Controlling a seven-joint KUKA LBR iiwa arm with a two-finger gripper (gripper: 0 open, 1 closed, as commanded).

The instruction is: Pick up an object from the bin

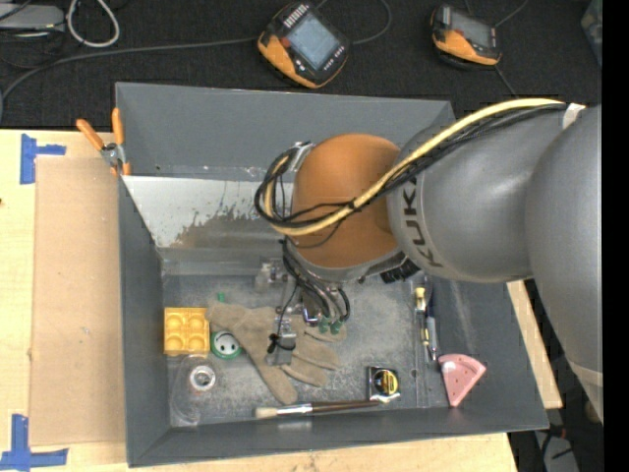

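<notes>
Fingers point(279, 343) on tan cloth point(300, 364), middle of bin point(140, 293), spacing cannot be told, walls well apart

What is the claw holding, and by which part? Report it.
Cannot tell. The claw is down over the tan cloth mid-bin; no hold is visible.

Scuffed matt metal bin point(138, 293) holds soft tan cloth point(236, 324) and glossy yellow plastic block point(186, 330)

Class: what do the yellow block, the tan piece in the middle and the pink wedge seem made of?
Yellow block: likely hard plastic, glossy, with moulded round shapes.
Tan piece: probably cloth or soft leather, matte, lying limp and creased.
Pink wedge: perhaps foam or plastic, matte; unclear.
</notes>
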